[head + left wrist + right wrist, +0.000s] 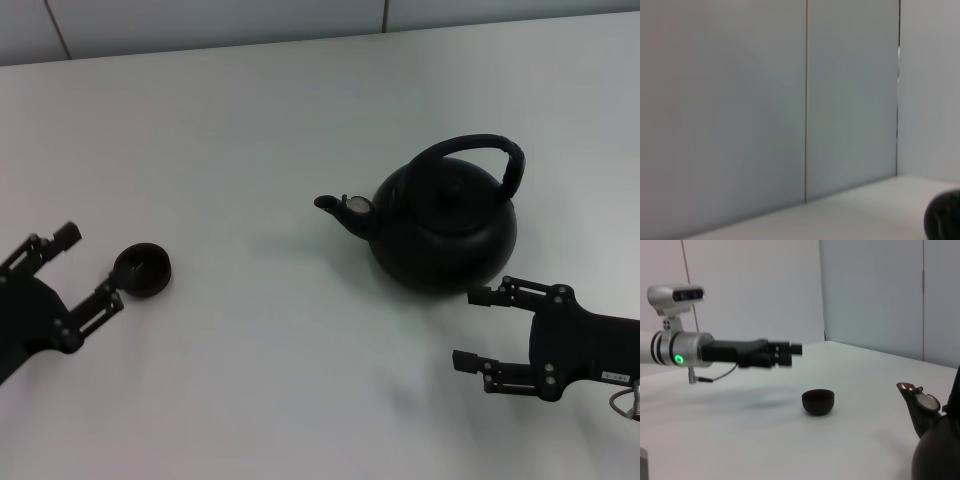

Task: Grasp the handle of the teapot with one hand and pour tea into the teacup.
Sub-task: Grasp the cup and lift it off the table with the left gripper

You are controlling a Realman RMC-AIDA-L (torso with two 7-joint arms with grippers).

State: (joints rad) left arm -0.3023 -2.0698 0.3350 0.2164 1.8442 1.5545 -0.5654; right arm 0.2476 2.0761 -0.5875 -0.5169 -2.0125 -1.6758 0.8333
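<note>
The matte-black teapot (445, 228) stands upright right of the table's centre, its spout (335, 205) pointing left and its arched handle (482, 150) over the lid. In the right wrist view the teapot (937, 452) shows its spout (915, 399). The small dark teacup (142, 270) (818, 401) sits far to the left. My right gripper (472, 330) is open, low over the table just in front of the teapot, touching nothing. My left gripper (90, 268) (787, 349) is open beside the teacup, with one fingertip (110, 296) close to it.
The white table (260, 380) ends at a pale panelled wall (300, 20) at the back. A dark rounded shape (943, 218) shows at one edge of the left wrist view; I cannot tell what it is.
</note>
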